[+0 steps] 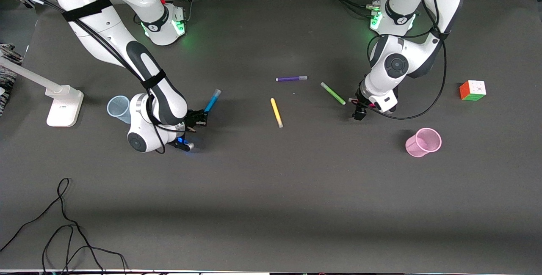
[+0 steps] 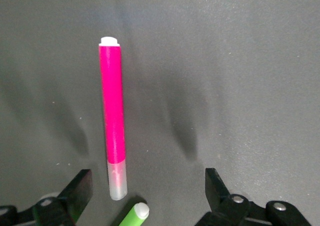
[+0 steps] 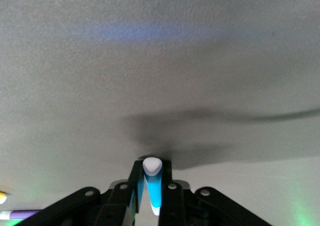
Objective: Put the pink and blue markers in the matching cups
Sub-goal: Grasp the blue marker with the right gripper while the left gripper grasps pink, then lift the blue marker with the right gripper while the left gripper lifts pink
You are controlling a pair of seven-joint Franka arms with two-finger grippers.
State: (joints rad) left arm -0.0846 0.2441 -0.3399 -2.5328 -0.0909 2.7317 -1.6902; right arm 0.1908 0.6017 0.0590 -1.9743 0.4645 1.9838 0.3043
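Gripping the blue marker w/ fingers clenched, the right gripper held it tilted up off the table, beside the blue cup. Left gripper hung wide apart over the pink marker, which lay flat, untouched, near the pink cup.

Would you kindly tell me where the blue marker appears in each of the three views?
Front view: blue marker held in the right gripper, beside the blue cup.
Right wrist view: blue marker clamped between the fingers, end-on.
Left wrist view: not in it.
Shared landmark: the purple marker.
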